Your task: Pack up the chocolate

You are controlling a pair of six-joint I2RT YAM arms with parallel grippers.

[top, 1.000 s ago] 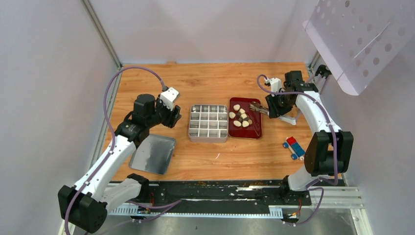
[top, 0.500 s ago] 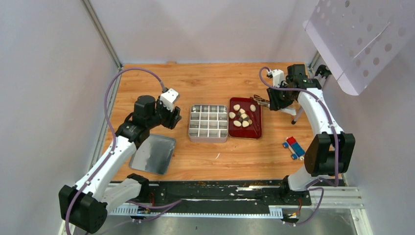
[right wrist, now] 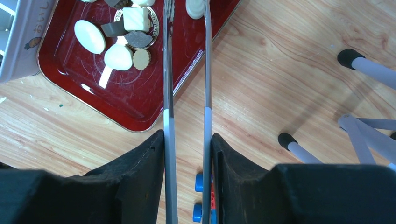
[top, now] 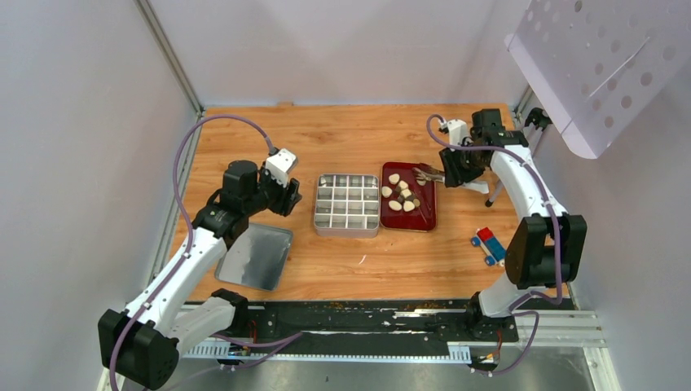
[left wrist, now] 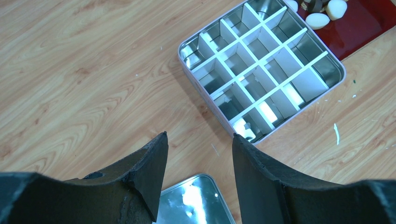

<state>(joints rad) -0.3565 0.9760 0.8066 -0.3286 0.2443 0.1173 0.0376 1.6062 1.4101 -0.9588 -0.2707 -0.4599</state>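
Several cream-white and dark brown chocolate pieces point(top: 401, 195) lie in a red tray point(top: 427, 218), also in the right wrist view point(right wrist: 89, 36). A silver tin with square compartments point(top: 346, 204) stands left of the tray; its compartments point(left wrist: 261, 70) look empty. My right gripper point(top: 451, 173) is shut on long metal tongs point(right wrist: 167, 70), whose tips reach over the tray's far right corner. The tongs' two arms stand apart and hold nothing I can see. My left gripper point(left wrist: 198, 140) is open and empty above the wood, left of the tin.
The tin's lid point(top: 254, 257) lies on the table at the front left, below my left gripper. A small red-and-blue block point(top: 489, 243) lies right of the tray. A white stand's legs point(right wrist: 359, 65) are at the far right. Grey walls enclose the table.
My right gripper has moved the tongs only slightly, still near the tray's far right corner. The left arm has barely moved.
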